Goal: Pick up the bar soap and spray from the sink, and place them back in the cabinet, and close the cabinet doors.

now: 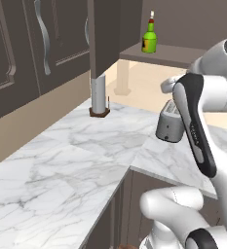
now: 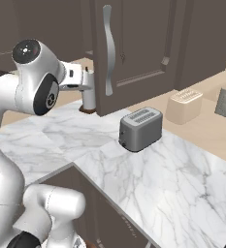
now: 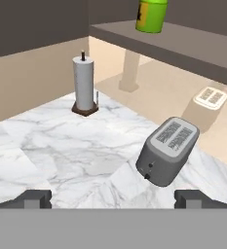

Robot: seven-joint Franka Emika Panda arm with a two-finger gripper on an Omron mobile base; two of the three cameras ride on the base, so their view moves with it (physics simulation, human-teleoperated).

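Gripper [image 3: 113,197] open, empty, above desk [image 3: 61,146]. One spray [image 3: 151,15] upright on cabinet [image 1: 61,44] shelf [image 3: 173,46], at 12 o'clock, well apart. One toaster [image 3: 167,151], one paper-towel roll [image 3: 83,82].

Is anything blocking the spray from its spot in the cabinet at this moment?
Nothing visible does: the spray already stands upright on the cabinet's shelf. The open end effector hovers empty over the marble counter, with the toaster below and ahead of it.
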